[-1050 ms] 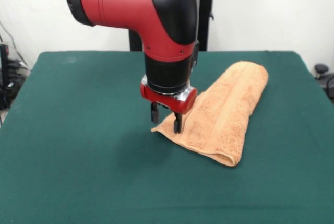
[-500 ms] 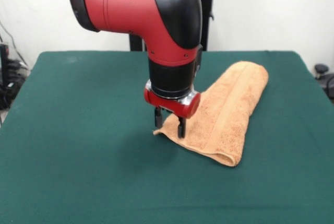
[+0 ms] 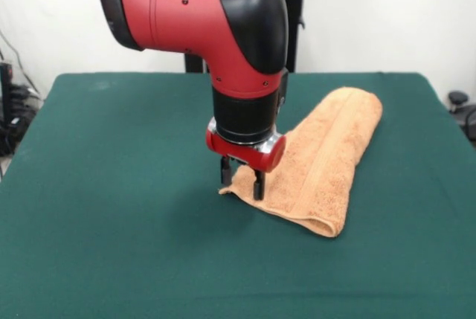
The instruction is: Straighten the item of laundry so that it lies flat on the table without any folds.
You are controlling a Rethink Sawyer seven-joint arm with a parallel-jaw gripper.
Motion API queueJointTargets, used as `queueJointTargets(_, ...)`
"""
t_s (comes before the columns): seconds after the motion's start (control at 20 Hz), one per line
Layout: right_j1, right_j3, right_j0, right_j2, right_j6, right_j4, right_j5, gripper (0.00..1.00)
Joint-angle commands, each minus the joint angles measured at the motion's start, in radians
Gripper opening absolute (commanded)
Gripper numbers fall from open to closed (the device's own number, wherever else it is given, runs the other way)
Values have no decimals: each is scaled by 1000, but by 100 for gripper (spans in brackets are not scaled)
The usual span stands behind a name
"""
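From where I stand the orange towel [image 3: 321,163] lies folded double on the green table [image 3: 111,185], slanting from near the middle toward the far right corner. The gripper [image 3: 240,184] stands over the towel's near left corner, its two dark fingers [image 3: 257,185] wide apart astride that corner. They are not pinching the cloth; the gripper hides only a small part of the cloth.

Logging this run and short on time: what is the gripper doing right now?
Gripper: fingers straddle the corner of the towel; they have not shut on it.
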Motion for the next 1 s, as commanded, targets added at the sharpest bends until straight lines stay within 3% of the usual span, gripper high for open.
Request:
queueJointTargets(0.05, 67, 95, 3, 114, -37, -62, -68, 100)
queueJointTargets(0.4, 62, 107, 1, 109, -31, -76, -88, 100)
queueJointTargets(0.45, 61, 112, 2, 109, -22, -78, -90, 0)
queueJointTargets(1.0, 60, 109, 4, 114, -3, -79, -91, 0)
